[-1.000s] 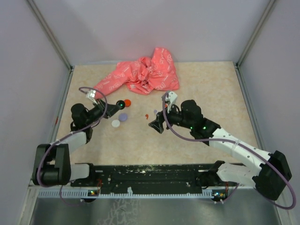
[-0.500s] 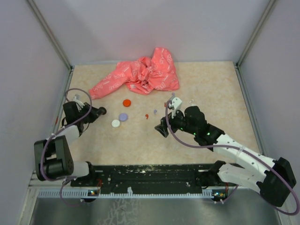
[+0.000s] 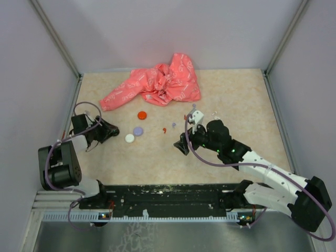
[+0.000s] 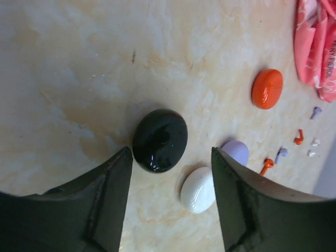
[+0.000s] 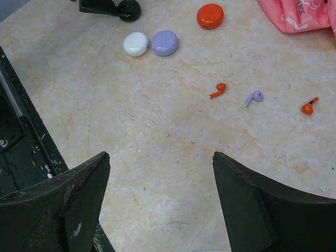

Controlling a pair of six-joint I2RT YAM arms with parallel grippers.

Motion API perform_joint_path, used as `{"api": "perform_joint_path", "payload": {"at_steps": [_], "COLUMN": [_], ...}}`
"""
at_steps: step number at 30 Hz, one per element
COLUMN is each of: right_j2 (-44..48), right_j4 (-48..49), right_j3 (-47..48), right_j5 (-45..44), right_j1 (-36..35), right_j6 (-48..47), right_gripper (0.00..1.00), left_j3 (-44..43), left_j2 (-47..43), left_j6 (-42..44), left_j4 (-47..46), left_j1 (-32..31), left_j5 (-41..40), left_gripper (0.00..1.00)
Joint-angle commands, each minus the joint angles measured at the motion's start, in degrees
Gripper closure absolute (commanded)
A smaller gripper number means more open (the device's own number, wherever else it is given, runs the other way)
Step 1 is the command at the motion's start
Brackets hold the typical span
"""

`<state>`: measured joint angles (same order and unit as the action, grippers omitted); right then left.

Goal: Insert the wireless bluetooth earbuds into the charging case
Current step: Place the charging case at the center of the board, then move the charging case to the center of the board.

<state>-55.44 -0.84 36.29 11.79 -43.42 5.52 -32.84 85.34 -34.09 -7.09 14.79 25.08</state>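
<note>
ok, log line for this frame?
left claw open, black disc at its fingertips | right claw open, empty | charging case on table, ungrasped | earbuds both loose on table, not inserted

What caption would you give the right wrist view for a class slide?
Open right claw faces two orange earbuds lying apart from the orange charging case.
</note>
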Motion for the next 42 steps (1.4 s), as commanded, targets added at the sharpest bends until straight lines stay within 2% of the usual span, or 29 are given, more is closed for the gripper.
{"api": "perform_joint_path", "payload": {"at_steps": [1, 10, 13, 16, 20, 29, 34, 42], "right_j2": [1.43, 2.54, 2.29, 2.35, 2.22, 2.11, 1.75, 1.34], "right_j4": [3.12, 3.38, 3.45, 3.43, 2.76, 1.79, 1.51, 1.47], "right_j3": [0.28, -0.08, -0.08, -0.08, 0.18, 0.51, 0.62, 0.84], "right_j5": [1.07, 1.39, 1.19, 0.5, 0.23, -0.37, -0.3, 0.04], "right_j1": [0.35, 0.33, 0.35, 0.35, 0.35, 0.35, 0.34, 0.35], "right_j6": [-0.68, -0.57, -0.52, -0.45, -0.57, -0.63, -0.76, -0.81], "right_gripper": [0.21, 0.21, 0.21, 0.21, 0.21, 0.21, 0.21, 0.21], "left_j3": [-1.07, -2.35, -3.94, -5.94, -8.9, -14.7, -15.5, -13.84], "left_j2": [-1.91, -10.97, -13.66, -14.71, -10.25, 1.22, 4.48, 5.8], "left_j6": [2.39, 8.32, 9.45, 10.29, 11.24, 13.53, 14.44, 16.07], "left_j4": [5.77, 14.46, 16.4, 16.14, 14.26, 13.71, 14.02, 16.57], "left_j1": [0.25, -0.89, -4.77, -11.84, -17.59, -19.14, -19.99, -22.07], "left_j5": [-4.67, -5.5, -5.91, -9.23, -10.63, -9.28, -9.08, -7.51], "left_gripper": [0.3, 0.19, 0.2, 0.26, 0.31, 0.4, 0.51, 0.52]}}
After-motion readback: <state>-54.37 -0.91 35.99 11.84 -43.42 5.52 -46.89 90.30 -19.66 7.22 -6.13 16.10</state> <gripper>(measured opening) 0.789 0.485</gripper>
